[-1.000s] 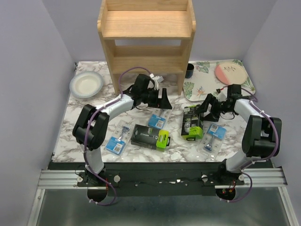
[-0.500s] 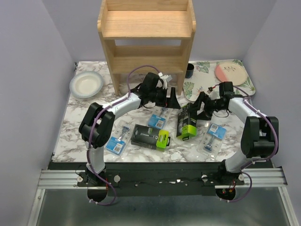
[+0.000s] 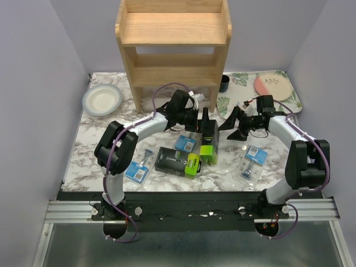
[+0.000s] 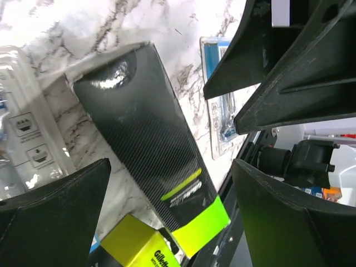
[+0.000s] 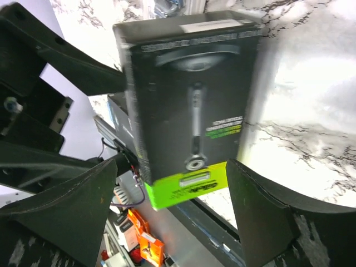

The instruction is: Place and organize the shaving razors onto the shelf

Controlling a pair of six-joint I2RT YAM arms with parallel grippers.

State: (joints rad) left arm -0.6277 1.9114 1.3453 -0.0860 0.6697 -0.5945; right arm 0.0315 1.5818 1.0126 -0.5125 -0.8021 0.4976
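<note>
Top external shows me one black box [image 3: 209, 136] with a lime-green end, turned up on its narrow side between the two arms, in front of the shelf [image 3: 173, 72] and well short of it. On the left wrist view my left fingers [image 4: 55, 222] stand wide, with bare gaps between them and the box on both sides, so they hold nothing. On the right wrist view my right fingers [image 5: 61, 217] are also spread wide, one either side of the box's green end. That picture is blurred, and I cannot tell whether they press on it. The second black box [image 3: 175, 160] lies flat on the marble surface [image 3: 89, 130] just left of the first, their green ends close together. Three blister packs lie flat too: the left pack [image 3: 138, 167], the middle pack [image 3: 186, 143] and the right pack [image 3: 253, 161].
</note>
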